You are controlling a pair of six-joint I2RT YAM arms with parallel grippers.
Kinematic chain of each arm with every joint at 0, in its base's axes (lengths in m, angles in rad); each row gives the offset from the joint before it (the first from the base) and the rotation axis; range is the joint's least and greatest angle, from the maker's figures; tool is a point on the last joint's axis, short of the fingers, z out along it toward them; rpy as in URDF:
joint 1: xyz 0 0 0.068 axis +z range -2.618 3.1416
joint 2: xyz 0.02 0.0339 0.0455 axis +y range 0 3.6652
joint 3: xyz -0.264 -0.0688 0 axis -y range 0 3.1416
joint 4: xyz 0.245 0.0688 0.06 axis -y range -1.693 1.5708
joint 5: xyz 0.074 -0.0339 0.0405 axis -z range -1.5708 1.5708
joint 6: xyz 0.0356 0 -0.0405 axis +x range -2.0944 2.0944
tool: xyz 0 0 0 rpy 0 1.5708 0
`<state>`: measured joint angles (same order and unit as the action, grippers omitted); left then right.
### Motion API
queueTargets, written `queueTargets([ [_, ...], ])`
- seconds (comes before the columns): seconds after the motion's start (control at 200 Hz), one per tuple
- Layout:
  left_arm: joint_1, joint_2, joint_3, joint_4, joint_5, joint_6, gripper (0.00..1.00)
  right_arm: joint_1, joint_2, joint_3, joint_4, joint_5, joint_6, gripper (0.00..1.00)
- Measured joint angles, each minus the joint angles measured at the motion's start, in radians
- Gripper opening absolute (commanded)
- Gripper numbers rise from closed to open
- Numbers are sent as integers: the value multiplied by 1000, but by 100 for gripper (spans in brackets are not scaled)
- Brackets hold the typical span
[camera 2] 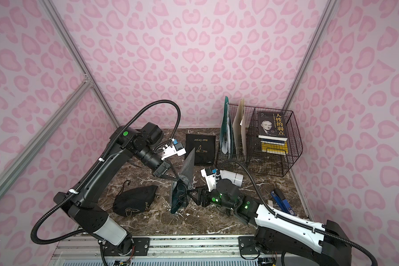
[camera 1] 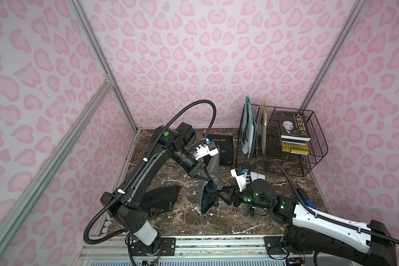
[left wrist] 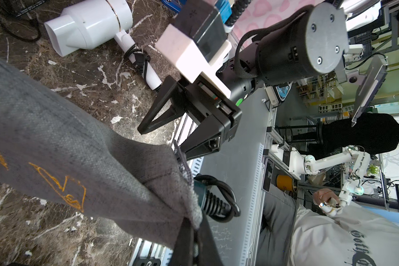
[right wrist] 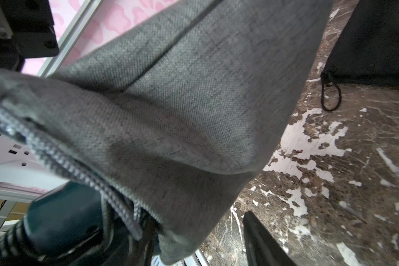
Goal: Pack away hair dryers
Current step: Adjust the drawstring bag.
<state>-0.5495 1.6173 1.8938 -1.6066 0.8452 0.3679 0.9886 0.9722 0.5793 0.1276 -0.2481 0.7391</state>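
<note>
Marble desk | left pincer clamped on pouch rim | right pincer apart | dryer likely light, stiff, slick, grip handle

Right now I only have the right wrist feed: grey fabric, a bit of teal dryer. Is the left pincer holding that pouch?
Observer: Yes. The left pincer is shut on the grey pouch's rim.
Operator: My own jaws?
Observer: The right pincer stands open, tips at the pouch mouth beside the teal dryer.
Operator: Anything left unpacked?
Observer: The white dryer lies bare on the marble table, in front of the wire basket.
</note>
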Motion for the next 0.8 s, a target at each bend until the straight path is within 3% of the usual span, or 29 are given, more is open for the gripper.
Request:
queueTargets([
  [0.255, 0, -9, -1, 0, 27, 12, 2, 1, 32, 2, 54, -39, -10, 42],
  [0.57, 6, -27, -14, 0, 39, 25, 2, 1, 70, 40, 61, -59, -36, 0],
  [0.8, 101, -40, -78, 35, 8, -45, 2, 0, 30, 40, 18, -59, -45, 0],
])
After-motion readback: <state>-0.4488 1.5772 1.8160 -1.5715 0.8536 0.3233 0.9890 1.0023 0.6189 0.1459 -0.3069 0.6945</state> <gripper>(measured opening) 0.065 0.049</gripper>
